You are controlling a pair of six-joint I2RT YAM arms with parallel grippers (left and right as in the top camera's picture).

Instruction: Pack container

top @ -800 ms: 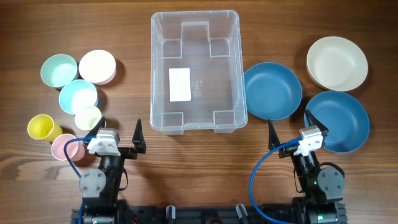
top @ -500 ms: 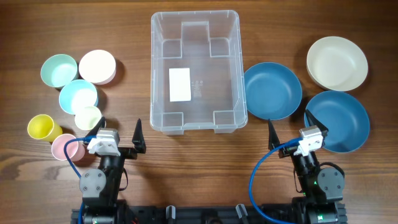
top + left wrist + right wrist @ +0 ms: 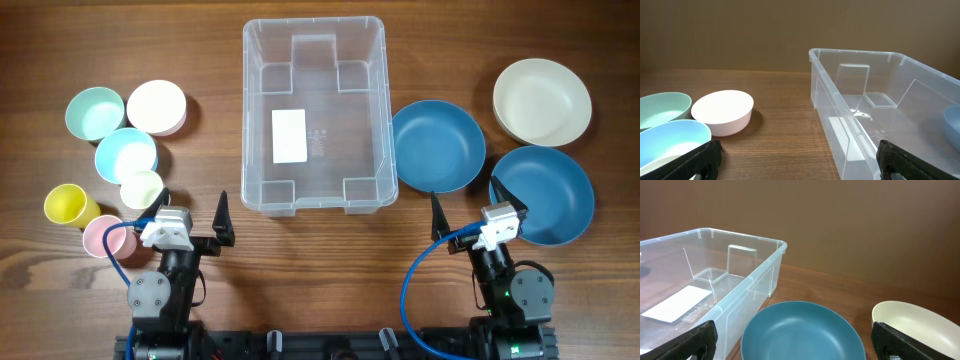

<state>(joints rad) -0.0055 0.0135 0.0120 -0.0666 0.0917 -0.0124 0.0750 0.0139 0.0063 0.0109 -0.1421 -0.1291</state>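
Observation:
The clear container (image 3: 313, 40) with a white label stands empty at the table's middle back; it also shows in the left wrist view (image 3: 900, 62) and the right wrist view (image 3: 745, 265). Left of it sit several small bowls and cups: mint (image 3: 95, 113), pink-white (image 3: 157, 107), light blue (image 3: 126, 155), cream (image 3: 141, 188), yellow (image 3: 66, 205), pink (image 3: 101, 237). Right of it sit two blue bowls (image 3: 437, 146) (image 3: 545, 195) and a cream bowl (image 3: 541, 101). My left gripper (image 3: 192, 212) is open and empty near the front edge. My right gripper (image 3: 464, 196) is open and empty there too.

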